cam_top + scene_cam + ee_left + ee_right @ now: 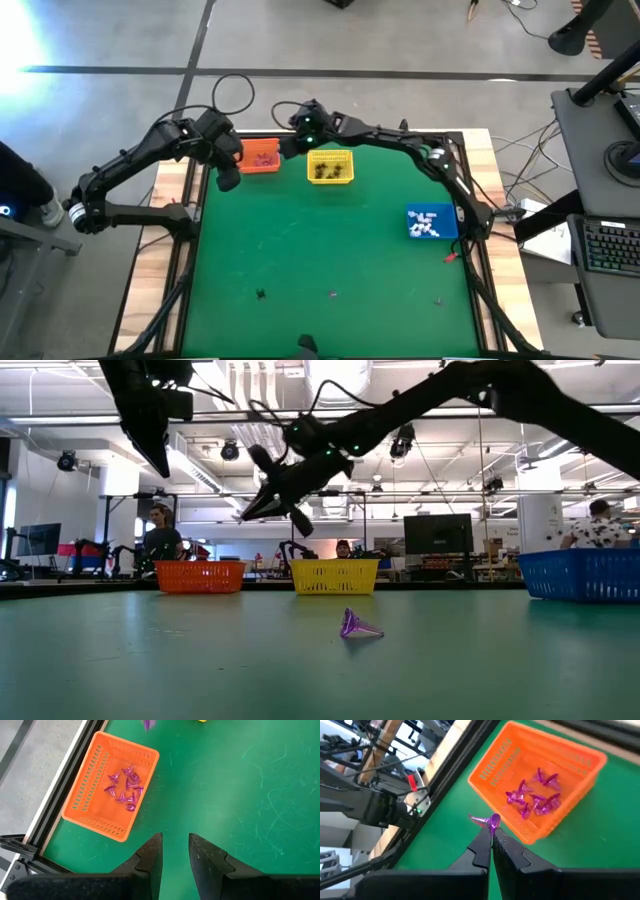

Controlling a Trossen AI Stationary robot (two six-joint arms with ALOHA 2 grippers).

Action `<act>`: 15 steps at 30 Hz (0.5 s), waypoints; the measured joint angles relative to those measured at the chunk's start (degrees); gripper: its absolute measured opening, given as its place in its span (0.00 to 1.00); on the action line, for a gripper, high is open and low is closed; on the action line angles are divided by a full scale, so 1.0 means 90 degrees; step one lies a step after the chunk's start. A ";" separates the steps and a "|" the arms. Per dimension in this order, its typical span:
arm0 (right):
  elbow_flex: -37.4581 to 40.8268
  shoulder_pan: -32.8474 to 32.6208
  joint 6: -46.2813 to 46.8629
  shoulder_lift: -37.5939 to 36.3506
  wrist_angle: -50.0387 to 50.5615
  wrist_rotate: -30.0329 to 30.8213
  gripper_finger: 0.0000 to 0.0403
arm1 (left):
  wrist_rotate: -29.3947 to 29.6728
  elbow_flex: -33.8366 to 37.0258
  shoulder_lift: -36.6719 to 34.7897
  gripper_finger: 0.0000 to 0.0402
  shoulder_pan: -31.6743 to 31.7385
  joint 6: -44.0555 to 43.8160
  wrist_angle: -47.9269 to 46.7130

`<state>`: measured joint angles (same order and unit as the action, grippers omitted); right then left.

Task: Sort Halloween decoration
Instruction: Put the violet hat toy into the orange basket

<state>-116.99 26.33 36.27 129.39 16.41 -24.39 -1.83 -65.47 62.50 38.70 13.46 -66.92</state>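
Sorting looks mostly done: purple trinkets (126, 790) lie in the orange basket (90, 805), dark ones in the yellow basket (330, 167), white ones in the blue basket (431, 222). The right gripper (491, 827) pinches a purple witch hat (487, 821) just beside the orange basket; the left gripper (175, 851) hangs nearby, parted and empty; three strays remain on the green mat (330, 260)

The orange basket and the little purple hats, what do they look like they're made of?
The orange basket looks like moulded plastic: thin slotted walls, even matte colour. The purple hats inside it, and the purple hat pinched in the right pincer, look like glossy plastic with a slight see-through sheen, though that is only a guess.
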 joint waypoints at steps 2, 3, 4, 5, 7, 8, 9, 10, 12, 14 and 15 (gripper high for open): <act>-0.0265 -0.0045 -0.0021 0.0253 0.0023 -0.0013 0.02 | 0.0000 0.0000 -0.0002 0.19 0.0000 0.0000 0.0000; -0.0384 -0.0061 -0.0026 0.0365 0.0031 -0.0027 0.02 | 0.0000 0.0000 -0.0002 0.19 0.0000 0.0000 -0.0002; -0.0490 -0.0070 -0.0026 0.0467 0.0048 -0.0073 0.02 | 0.0000 0.0000 -0.0002 0.19 0.0000 -0.0001 -0.0003; -0.0598 -0.0086 -0.0027 0.0577 0.0049 -0.0132 0.02 | 0.0000 0.0000 -0.0002 0.19 0.0000 -0.0001 -0.0004; -0.0814 -0.0098 -0.0015 0.0764 0.0075 -0.0179 0.02 | -0.0002 0.0000 -0.0005 0.19 0.0000 -0.0001 -0.0010; -0.0924 -0.0100 -0.0006 0.0852 0.0106 -0.0184 0.02 | -0.0002 0.0000 -0.0002 0.19 0.0000 -0.0001 -0.0014; -0.1002 -0.0100 -0.0002 0.0915 0.0121 -0.0180 0.02 | -0.0002 0.0000 -0.0002 0.19 0.0000 -0.0001 -0.0026; -0.1086 -0.0104 -0.0003 0.0990 0.0138 -0.0178 0.02 | -0.0002 0.0000 -0.0002 0.19 0.0000 -0.0001 -0.0045; -0.1247 -0.0104 0.0000 0.1107 0.0152 -0.0177 0.02 | -0.0003 0.0000 -0.0002 0.19 0.0000 -0.0001 -0.0062; -0.1402 -0.0103 -0.0008 0.1213 0.0157 -0.0174 0.02 | -0.0005 -0.0002 -0.0002 0.19 0.0000 -0.0001 -0.0063; -0.1467 -0.0103 -0.0008 0.1254 0.0154 -0.0177 0.02 | -0.0005 0.0000 -0.0002 0.19 0.0000 -0.0001 -0.0061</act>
<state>-130.19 25.41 36.21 140.67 17.80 -25.98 -1.87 -65.47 62.48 38.70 13.45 -67.46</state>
